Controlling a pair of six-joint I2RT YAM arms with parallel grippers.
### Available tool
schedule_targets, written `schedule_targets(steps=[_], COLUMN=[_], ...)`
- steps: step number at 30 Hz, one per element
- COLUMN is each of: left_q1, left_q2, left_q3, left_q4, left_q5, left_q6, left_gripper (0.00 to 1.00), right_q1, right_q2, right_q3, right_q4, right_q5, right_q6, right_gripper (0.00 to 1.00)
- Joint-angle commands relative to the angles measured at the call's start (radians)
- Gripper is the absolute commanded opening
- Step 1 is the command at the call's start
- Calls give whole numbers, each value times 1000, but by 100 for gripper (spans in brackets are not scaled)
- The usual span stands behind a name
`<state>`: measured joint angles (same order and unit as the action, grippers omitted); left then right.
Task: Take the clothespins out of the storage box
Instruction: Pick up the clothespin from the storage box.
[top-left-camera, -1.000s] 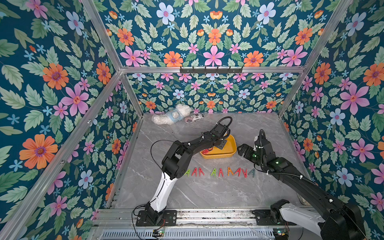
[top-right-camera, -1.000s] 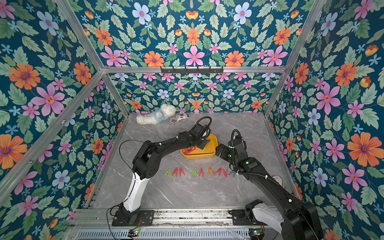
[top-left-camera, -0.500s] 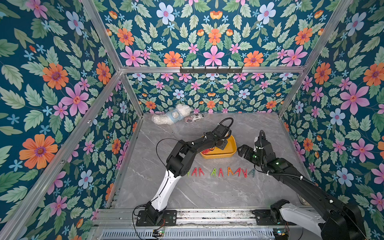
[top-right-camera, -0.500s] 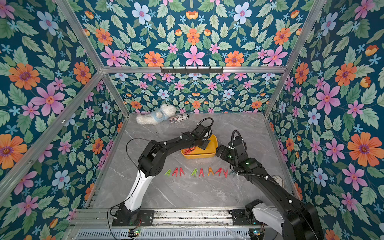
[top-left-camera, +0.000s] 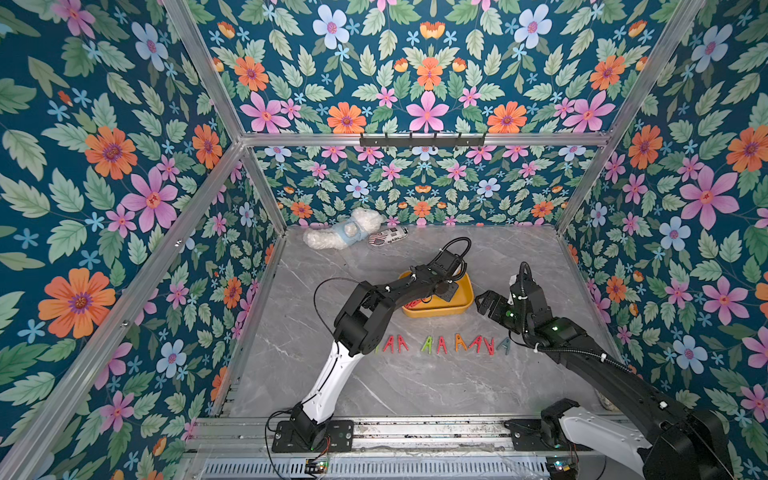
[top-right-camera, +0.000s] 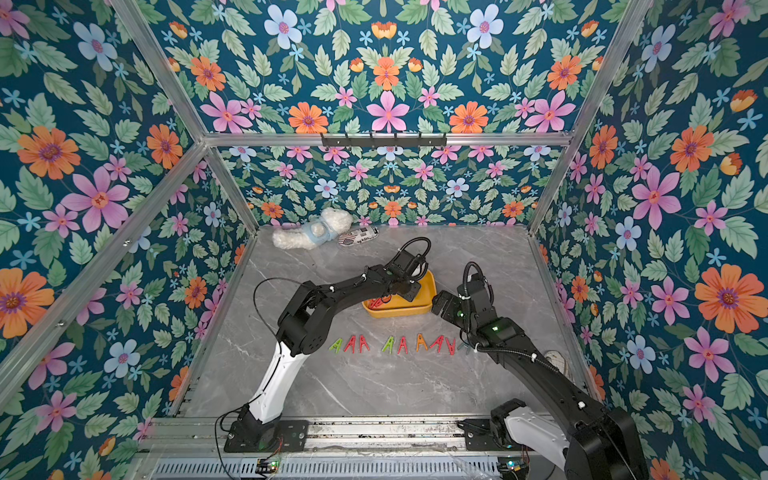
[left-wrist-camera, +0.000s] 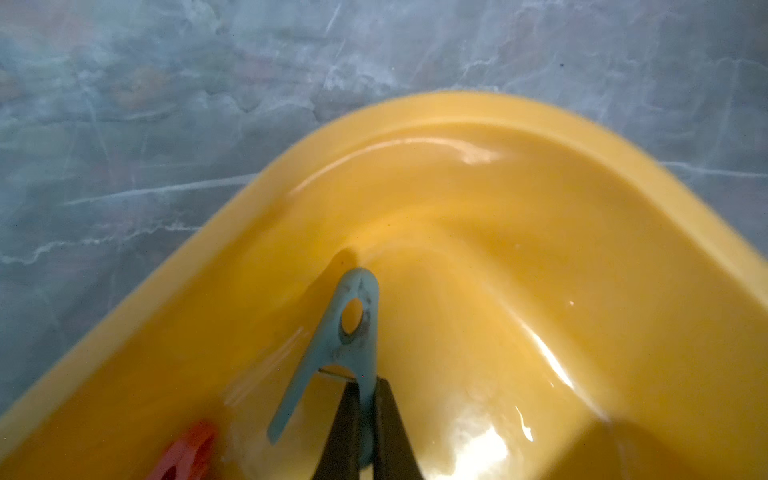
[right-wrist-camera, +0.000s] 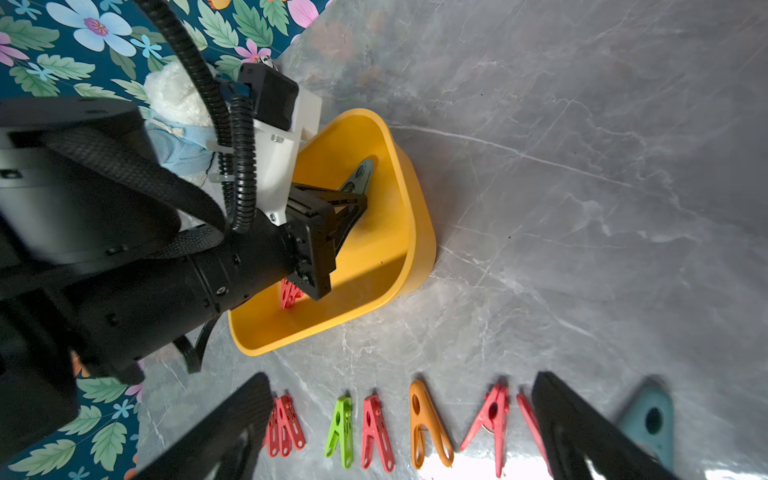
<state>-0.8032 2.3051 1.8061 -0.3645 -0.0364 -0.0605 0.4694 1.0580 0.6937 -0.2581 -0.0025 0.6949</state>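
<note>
On the grey counter (top-left-camera: 415, 386) we see the left arm (top-left-camera: 374, 307) reaching into the yellow storage box (top-left-camera: 436, 311) at frame centre, jaws pinched on a blue clothespin (left-wrist-camera: 353, 332) inside it. The right arm (top-left-camera: 561, 332) hangs just right of the box, jaws wide; a row of clothespins (top-left-camera: 440, 344) lies below the box.

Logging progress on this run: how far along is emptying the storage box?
Done: a row of clothespins lies on the table outside the yellow storage box. In hand: the left gripper is shut on a teal clothespin inside the box. Left: a red clothespin lies in it. The right gripper hangs open beside the box.
</note>
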Motion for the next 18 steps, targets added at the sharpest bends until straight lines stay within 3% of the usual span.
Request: schedule_targets(steps=[1,5,18], left_q1=[-5,-9,-10], left_q2=[-44,-120,-441], left_q3=[-22,-82,-385], left_q4=[-1,16,27], left_q5=[-29,-42,-130], left_q6=[-11,-46,-235], left_gripper=[5,0,0], right_q1=[0,1,2], right_q2=[2,12,114], right_q3=[0,0,47], right_q4=[31,55,179], right_q5=[3,-4,-122], right_q6=[18,13,-64], right_gripper=[99,99,99])
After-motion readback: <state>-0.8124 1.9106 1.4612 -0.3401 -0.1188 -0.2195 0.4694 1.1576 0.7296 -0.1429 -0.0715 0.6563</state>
